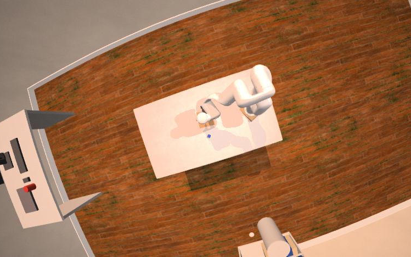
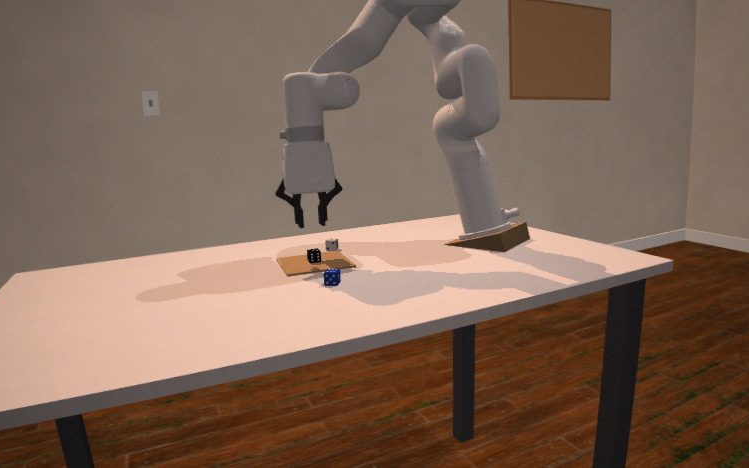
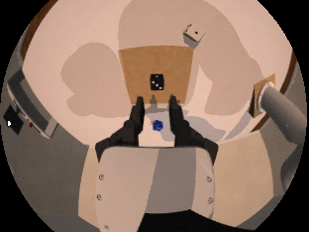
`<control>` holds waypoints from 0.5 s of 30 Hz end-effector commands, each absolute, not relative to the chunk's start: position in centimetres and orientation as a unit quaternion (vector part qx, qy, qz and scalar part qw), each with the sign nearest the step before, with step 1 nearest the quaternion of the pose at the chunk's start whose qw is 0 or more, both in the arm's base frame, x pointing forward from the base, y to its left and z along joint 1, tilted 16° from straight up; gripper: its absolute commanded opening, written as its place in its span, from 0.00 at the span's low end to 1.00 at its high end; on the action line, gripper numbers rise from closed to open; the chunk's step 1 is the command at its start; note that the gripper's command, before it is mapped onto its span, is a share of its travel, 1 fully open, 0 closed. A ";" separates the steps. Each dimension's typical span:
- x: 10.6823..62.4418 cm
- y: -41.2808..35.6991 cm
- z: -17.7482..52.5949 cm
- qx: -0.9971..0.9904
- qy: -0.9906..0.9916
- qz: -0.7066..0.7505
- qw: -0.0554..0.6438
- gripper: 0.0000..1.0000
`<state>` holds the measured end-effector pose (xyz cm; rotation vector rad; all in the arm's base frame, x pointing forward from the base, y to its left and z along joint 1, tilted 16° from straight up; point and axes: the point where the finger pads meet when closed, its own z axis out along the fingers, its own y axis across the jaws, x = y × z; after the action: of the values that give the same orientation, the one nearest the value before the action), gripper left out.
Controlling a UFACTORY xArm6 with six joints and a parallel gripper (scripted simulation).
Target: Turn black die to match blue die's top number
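Note:
The black die (image 2: 314,254) lies flat on the brown mat (image 2: 315,263) in the middle of the white table. It also shows in the wrist view (image 3: 157,82), near the mat's centre (image 3: 156,74). The blue die (image 2: 332,277) lies on the table just in front of the mat, off it; in the wrist view it (image 3: 157,126) shows between my fingers, far below them. My gripper (image 2: 308,221) hangs well above the black die, pointing straight down, fingers partly open with nothing between them (image 3: 156,103). I cannot read the pips on top of the blue die.
A grey-white die (image 2: 331,244) lies on the table just behind the mat's far right corner, also in the wrist view (image 3: 193,35). The arm's base stands on a brown wedge (image 2: 490,237) at the back right of the table.

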<state>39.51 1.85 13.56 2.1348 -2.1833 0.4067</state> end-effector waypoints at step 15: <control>39.3 2.3 14.2 0.676 -0.701 0.200 0.107 0.42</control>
<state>39.20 2.15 14.08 2.0698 -2.1239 0.4790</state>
